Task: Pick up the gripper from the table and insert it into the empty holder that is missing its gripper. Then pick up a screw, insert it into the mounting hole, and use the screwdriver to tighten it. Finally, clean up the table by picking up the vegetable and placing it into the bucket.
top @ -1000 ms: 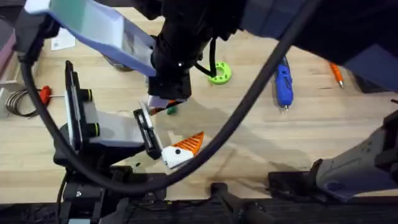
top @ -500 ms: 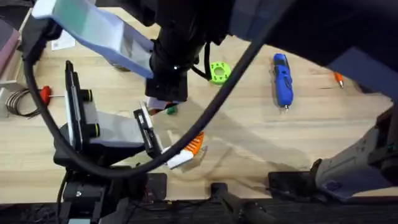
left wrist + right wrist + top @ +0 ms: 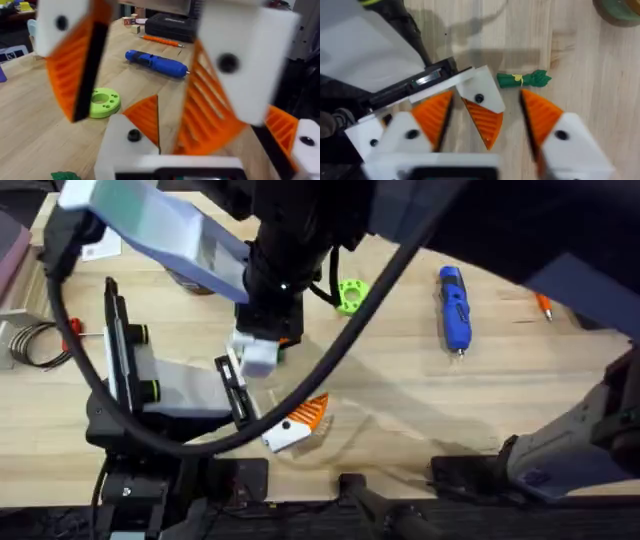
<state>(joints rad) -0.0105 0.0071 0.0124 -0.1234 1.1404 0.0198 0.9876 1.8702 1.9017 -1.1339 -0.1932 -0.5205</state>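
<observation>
My right gripper (image 3: 258, 355) (image 3: 486, 102) hangs open over the table's middle. Its fingers straddle one white-and-orange finger (image 3: 481, 112) of the left gripper (image 3: 295, 423), which lies low on the table and is open. The dark green vegetable (image 3: 522, 79) (image 3: 62, 176) lies on the wood just beyond that finger, touching nothing. The blue screwdriver (image 3: 453, 308) (image 3: 156, 63) rests untouched at the far right. An olive-green edge of the bucket (image 3: 620, 10) shows at the corner of the right wrist view. The loose gripper piece and the screw are out of view.
A lime-green disc (image 3: 352, 296) lies behind the right gripper. A thin orange tool (image 3: 541, 304) sits at the far right, a red-handled tool (image 3: 72, 330) and a wire coil (image 3: 30, 345) at the left edge. The right arm's cable sweeps across the table's middle.
My right gripper has dropped a little and shifted toward the left gripper's finger. It now covers the vegetable in the overhead view. The left arm and screwdriver have stayed put.
</observation>
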